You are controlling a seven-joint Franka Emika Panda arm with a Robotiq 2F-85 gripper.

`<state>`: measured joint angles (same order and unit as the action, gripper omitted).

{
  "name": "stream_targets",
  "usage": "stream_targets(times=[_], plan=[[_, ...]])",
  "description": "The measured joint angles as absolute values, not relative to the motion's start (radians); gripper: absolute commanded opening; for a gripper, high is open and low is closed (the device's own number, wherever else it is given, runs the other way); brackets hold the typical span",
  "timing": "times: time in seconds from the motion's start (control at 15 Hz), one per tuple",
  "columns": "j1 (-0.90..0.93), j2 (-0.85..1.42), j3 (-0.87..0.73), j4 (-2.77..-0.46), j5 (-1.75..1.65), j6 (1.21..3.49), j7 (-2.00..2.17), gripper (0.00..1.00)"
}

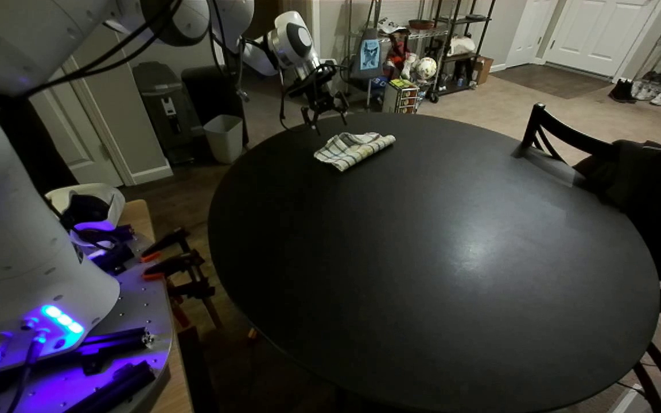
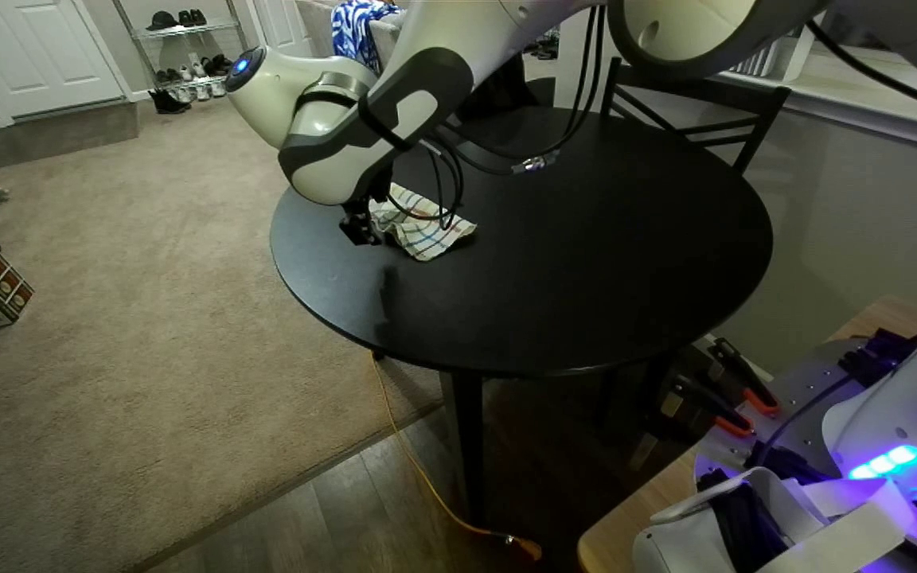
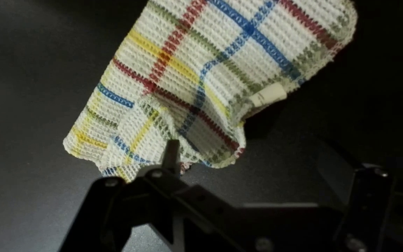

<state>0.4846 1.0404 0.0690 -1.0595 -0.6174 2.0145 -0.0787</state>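
Fingers spread near checked cloth, label in wrist view only

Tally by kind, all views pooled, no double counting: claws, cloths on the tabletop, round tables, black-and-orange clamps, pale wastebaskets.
Claw: 1
Checked cloth: 1
Round table: 1
Black-and-orange clamps: 2
Pale wastebasket: 1
Total: 6
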Motion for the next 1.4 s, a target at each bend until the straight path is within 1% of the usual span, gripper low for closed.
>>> stream_targets(times=[0.4, 0.73, 1.07, 1.27, 1.4], plan=[[0.492, 1.047, 0.069, -1.059, -0.617, 2.016, -0.079, 1.00], [0.543, 1.023, 0.062, -1.051, -0.631, 2.016, -0.073, 1.00], [0.594, 0.994, -0.041, -1.047, -0.731, 2.017, 0.073, 1.00], [0.584, 0.968, -0.096, -1.072, -0.749, 2.024, 0.151, 1.00], [0.552, 0.951, -0.100, -1.122, -0.740, 2.056, 0.165, 1.00]])
